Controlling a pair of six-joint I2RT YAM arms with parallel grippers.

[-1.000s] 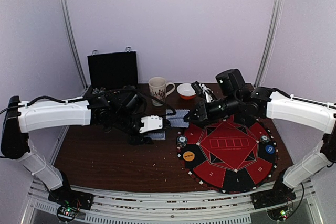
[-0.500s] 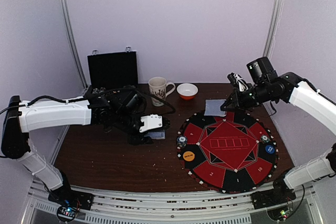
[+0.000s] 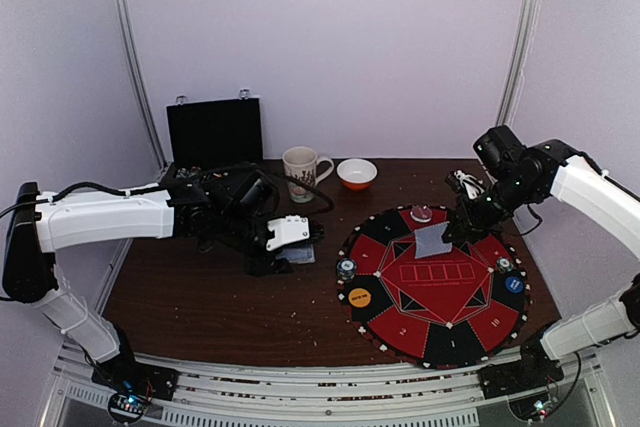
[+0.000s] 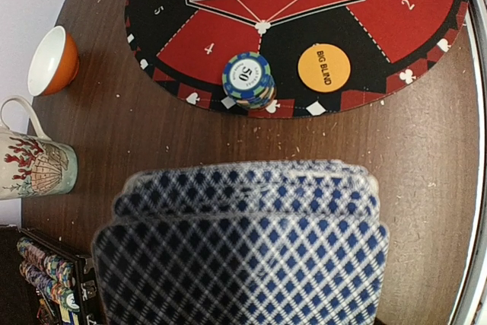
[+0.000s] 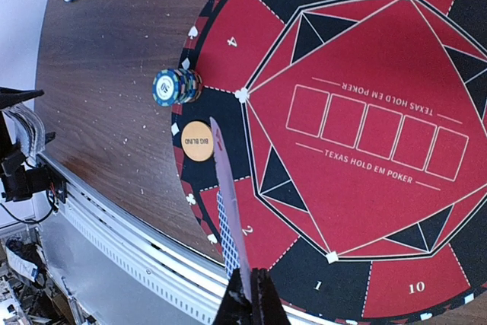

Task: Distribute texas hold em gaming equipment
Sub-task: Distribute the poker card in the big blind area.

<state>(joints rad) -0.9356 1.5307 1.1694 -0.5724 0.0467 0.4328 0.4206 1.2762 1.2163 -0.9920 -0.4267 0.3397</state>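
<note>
Robot lab test booth, plain lilac walls (image 3: 320,37), aluminium frame posts (image 3: 131,47), brown table (image 3: 200,297), slotted metal rail (image 3: 300,384)

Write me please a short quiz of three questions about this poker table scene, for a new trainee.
1. True or false: the right tool holds one card above the mat.
2. Which thing lies nearest the chip stack? A) orange BIG BLIND button B) mug C) bowl
3. Fill in: the left tool grips a ___ of cards.
Key: 1 true; 2 A; 3 deck.
</note>
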